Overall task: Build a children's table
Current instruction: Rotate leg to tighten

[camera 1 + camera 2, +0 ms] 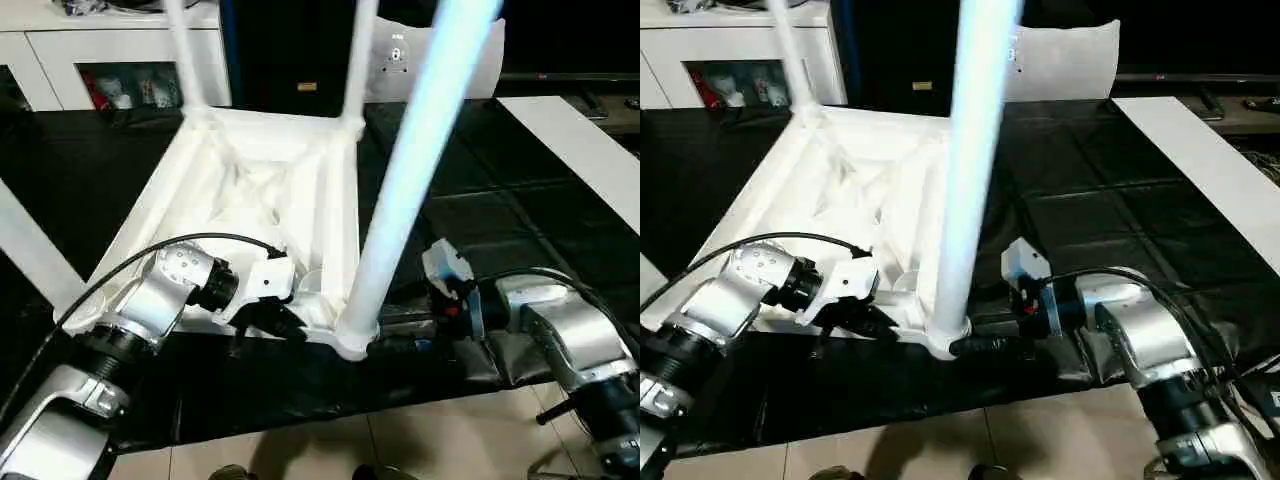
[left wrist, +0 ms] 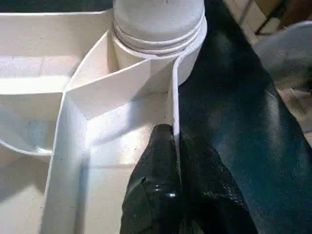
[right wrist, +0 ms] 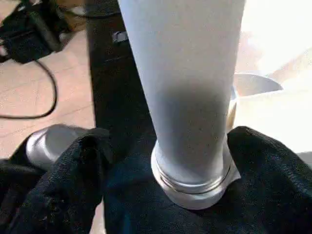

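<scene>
You are looking at the children's table tabletop lying upside down on the dark mat, filling the middle and left of the head frames. Two legs are already standing in the far corner sockets at the upper middle of the frame, and a third leg is rising from the near corner socket at the lower middle.

That near leg is what the coming move is turning on. Its long axis is running upright, leaning toward the upper right of the frame. Your right end effector is sitting at its base, coming in from the right side of the frame, fingers spread wide with one on each side of the leg just above the collar; I cannot tell whether they are touching it, so judge it as released, not gripping. The right arm is plainly the nearer one for seating or turning this leg.

Your left end effector is clenched on the tabletop's raised rim just beside the same socket, steadying it from the left. The leg is lying straight ahead of the right fingers, so closing there should catch it
</scene>
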You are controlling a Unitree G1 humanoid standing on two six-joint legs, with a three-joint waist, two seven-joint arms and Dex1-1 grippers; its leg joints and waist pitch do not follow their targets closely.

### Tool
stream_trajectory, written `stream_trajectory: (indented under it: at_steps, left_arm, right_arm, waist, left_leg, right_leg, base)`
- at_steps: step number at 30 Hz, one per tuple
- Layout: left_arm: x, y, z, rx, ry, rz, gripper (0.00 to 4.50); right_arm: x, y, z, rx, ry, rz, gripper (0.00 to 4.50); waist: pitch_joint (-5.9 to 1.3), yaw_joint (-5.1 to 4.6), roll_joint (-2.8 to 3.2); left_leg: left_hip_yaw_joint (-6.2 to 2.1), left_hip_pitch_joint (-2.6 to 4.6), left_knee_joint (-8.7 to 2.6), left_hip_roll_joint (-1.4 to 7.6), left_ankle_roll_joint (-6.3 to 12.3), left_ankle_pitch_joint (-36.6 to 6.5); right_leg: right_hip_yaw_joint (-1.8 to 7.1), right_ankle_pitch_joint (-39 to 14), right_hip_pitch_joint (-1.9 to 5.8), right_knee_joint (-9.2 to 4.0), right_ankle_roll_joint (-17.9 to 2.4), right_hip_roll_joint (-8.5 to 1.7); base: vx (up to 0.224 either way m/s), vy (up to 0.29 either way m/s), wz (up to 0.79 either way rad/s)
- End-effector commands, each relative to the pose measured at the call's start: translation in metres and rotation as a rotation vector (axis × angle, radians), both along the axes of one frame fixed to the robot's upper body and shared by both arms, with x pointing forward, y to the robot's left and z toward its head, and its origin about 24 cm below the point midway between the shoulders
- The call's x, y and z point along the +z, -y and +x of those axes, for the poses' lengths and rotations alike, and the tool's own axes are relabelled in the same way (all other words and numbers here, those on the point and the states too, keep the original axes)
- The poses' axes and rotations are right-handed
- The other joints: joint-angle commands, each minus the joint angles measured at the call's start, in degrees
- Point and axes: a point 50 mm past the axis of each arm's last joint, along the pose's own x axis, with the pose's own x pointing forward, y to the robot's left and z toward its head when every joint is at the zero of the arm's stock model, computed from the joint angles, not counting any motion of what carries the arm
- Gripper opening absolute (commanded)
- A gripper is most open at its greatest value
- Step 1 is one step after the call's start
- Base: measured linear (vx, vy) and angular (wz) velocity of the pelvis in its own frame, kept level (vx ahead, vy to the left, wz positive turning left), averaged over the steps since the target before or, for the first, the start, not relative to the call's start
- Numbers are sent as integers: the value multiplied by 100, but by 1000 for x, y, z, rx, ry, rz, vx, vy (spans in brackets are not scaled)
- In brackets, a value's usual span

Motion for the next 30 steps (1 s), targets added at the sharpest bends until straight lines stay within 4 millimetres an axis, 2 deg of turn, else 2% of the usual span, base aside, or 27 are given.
stream_trajectory:
  at_steps: [1, 2, 3, 4, 7, 9, 10, 14, 16, 19, 21, 26, 30]
  left_arm:
    - [7, 9, -1, -101, 9, 4, 0]
    - [7, 9, -1, -101, 9, 4, 0]
    - [7, 9, -1, -105, 10, 5, 0]
    - [7, 9, -1, -108, 11, 5, 0]
    - [7, 9, -1, -112, 11, 4, 0]
    - [7, 9, -1, -113, 10, 3, 0]
    - [7, 8, -1, -114, 10, 2, 0]
    - [7, 8, -1, -113, 11, 1, 0]
    - [7, 8, 0, -111, 13, 1, 0]
    - [7, 8, 0, -110, 15, 0, 0]
    - [7, 8, 0, -109, 15, 0, 0]
    - [6, 8, 0, -106, 12, -5, 0]
    - [5, 8, 0, -91, 6, -12, 0]
  right_arm:
    - [3, 1, 2, 32, 7, -2, 381]
    - [3, 1, 2, 32, 7, -2, 375]
    - [3, 0, 3, 42, 2, 0, 363]
    - [3, -1, 3, 52, -4, 1, 363]
    - [2, -3, 4, 69, -13, 4, 336]
    - [2, -4, 4, 73, -15, 6, 326]
    - [1, -5, 5, 69, -4, 7, 304]
    - [-1, -8, 10, 31, 26, 12, 284]
    - [-2, -11, 12, 12, 48, 16, 253]
    - [-2, -14, 13, -1, 54, 27, 241]
    - [-2, -16, 12, 1, 51, 32, 213]
    - [-4, -18, 10, 7, 37, 40, 198]
    - [-6, -20, 6, 13, 9, 57, 195]
  waist:
    - [-436, -19, -29]
    - [-436, -21, -30]
    - [-438, -19, -60]
    - [-443, -14, -42]
    - [-444, -16, -53]
    - [-439, -13, -52]
    - [-438, -7, -49]
    - [-438, -14, -55]
    - [-433, -23, -45]
    - [-426, -24, -40]
    - [-420, -30, -36]
    - [-401, -41, -40]
    - [-405, -44, -40]
  left_leg:
    - [28, 37, -373, 123, 432, -897]
    - [29, 32, -373, 122, 429, -883]
    - [34, 35, -370, 123, 431, -879]
    - [33, 36, -369, 127, 433, -852]
    - [32, 26, -367, 123, 448, -810]
    - [37, 30, -363, 120, 446, -837]
    - [35, 31, -366, 123, 436, -829]
    - [36, 36, -367, 120, 423, -844]
    - [36, 31, -368, 113, 389, -860]
    - [30, 40, -378, 119, 363, -932]
    - [28, 36, -378, 117, 351, -985]
    - [26, 36, -378, 110, 319, -1104]
    - [22, 34, -381, 116, 333, -1049]
  right_leg:
    - [277, -1830, 411, -348, -1008, -272]
    - [278, -1825, 412, -349, -1010, -271]
    - [279, -1824, 408, -352, -1008, -271]
    - [278, -1746, 407, -335, -1046, -268]
    - [276, -1661, 417, -320, -1076, -266]
    - [276, -1733, 411, -332, -1063, -269]
    - [278, -1757, 411, -332, -1041, -271]
    - [275, -1781, 405, -336, -1033, -267]
    - [274, -1824, 398, -340, -1027, -265]
    - [275, -1907, 398, -348, -993, -265]
    - [276, -1944, 398, -353, -978, -261]
    - [279, -2099, 388, -366, -942, -258]
    - [283, -1979, 395, -348, -976, -255]
  base:
    - [0, 0, 0]
    - [0, 0, 0]
    - [0, 0, 0]
    - [0, 0, 0]
    - [0, 0, 0]
    - [0, 0, 0]
    - [0, 0, 0]
    - [0, 0, 0]
    - [0, 0, 0]
    - [0, 0, 0]
    - [0, 0, 0]
    - [0, 0, 0]
    - [0, 0, 0]
